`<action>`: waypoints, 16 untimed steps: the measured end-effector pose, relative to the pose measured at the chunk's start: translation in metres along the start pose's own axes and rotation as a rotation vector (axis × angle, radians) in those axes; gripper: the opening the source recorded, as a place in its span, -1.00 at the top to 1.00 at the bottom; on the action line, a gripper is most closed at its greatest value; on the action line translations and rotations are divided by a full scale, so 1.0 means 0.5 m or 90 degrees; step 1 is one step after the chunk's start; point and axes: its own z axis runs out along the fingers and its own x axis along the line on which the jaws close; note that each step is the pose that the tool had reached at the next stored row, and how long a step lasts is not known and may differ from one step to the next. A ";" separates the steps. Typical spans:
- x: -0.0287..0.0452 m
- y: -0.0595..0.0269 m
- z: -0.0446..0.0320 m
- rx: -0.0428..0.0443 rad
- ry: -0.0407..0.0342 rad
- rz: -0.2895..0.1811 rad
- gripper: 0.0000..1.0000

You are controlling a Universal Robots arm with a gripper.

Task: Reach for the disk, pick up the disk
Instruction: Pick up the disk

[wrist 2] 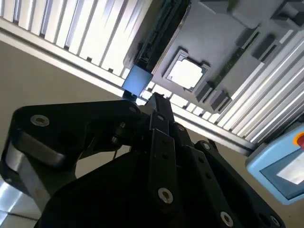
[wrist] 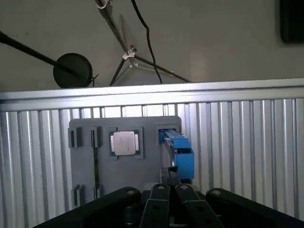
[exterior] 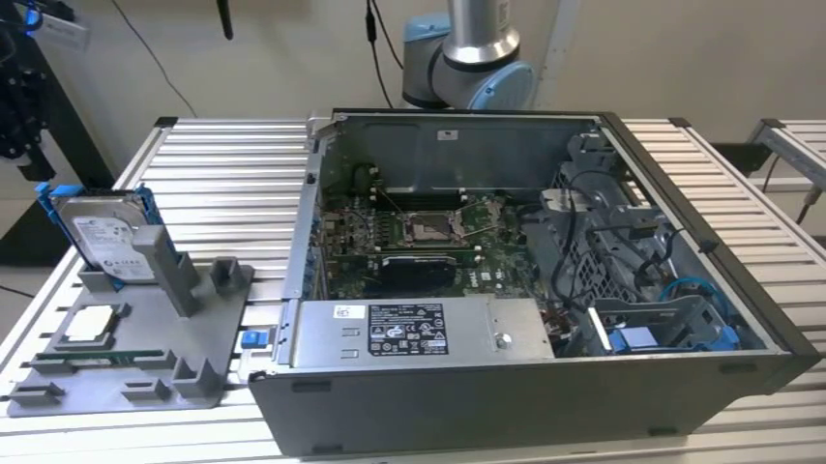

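**A:** Where does the disk (exterior: 106, 235) sit?

**B:** It stands on edge in a slot of the grey holder tray (exterior: 142, 382), at the exterior view's left. Its label faces outward and blue rails run along its edges.

**A:** What is around it?

**B:** A small square chip (exterior: 93, 324) lies in a recess of the same tray, near the disk. The tray rests on the slatted table (exterior: 220, 164), just beside the open computer case (exterior: 516, 290).

**A:** And the end effector (wrist: 170, 173)?

**B:** In both wrist views its fingers look pressed together, pinching nothing. It hangs well apart from the disk, whose blue rail shows beyond the fingertips.

**A:** So how far along is the job?

**B:** By the look of it, the reach is unfinished. Nothing touches the disk, and it has not yet been grasped or lifted from its slot.
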 end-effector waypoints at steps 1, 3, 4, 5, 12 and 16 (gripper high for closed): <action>0.000 0.000 0.000 0.0002 0.0004 -0.011 1.00; 0.000 0.000 0.001 0.0010 0.0012 -0.034 1.00; 0.000 0.000 0.001 0.0015 0.0016 -0.046 1.00; 0.000 0.000 0.002 0.0020 0.0020 -0.057 1.00; -0.002 0.000 0.003 0.0025 0.0025 -0.069 -1.00; -0.010 0.000 0.005 0.0025 0.0024 -0.069 -1.00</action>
